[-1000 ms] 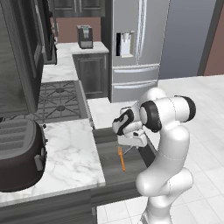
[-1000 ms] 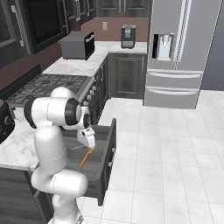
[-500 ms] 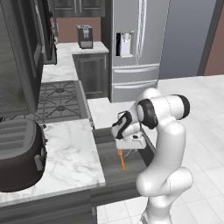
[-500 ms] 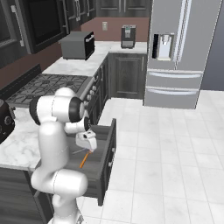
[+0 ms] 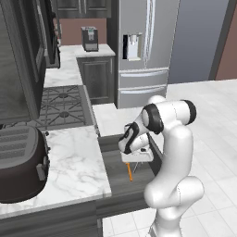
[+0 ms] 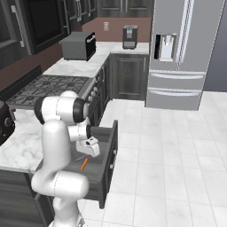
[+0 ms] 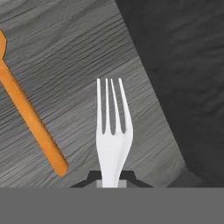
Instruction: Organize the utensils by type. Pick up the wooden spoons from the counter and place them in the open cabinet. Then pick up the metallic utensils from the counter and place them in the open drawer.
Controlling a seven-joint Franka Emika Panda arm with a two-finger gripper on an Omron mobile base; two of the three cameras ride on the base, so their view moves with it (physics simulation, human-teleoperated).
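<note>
Gripper (image 7: 111,183) clamped on the silver-white fork (image 7: 112,131) — tines directed straight away from the hand — above the open drawer (image 7: 65,57), where the orange-handled utensil (image 7: 30,116) is laid diagonally.

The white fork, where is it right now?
In the hand view, the white fork is pinched in the gripper, held over the open drawer, just right of the orange utensil lying inside.

- Silver-white fork (image 7: 113,135): smooth, matt, pale metal look.
- Orange-handled utensil (image 7: 30,116) beside fork: smooth, plastic-like sheen.
- Open drawer (image 7: 65,57) floor under fork: grey wood grain, matt.
- Counter (image 5: 76,157) beside drawer: polished grey-veined white marble.
</note>
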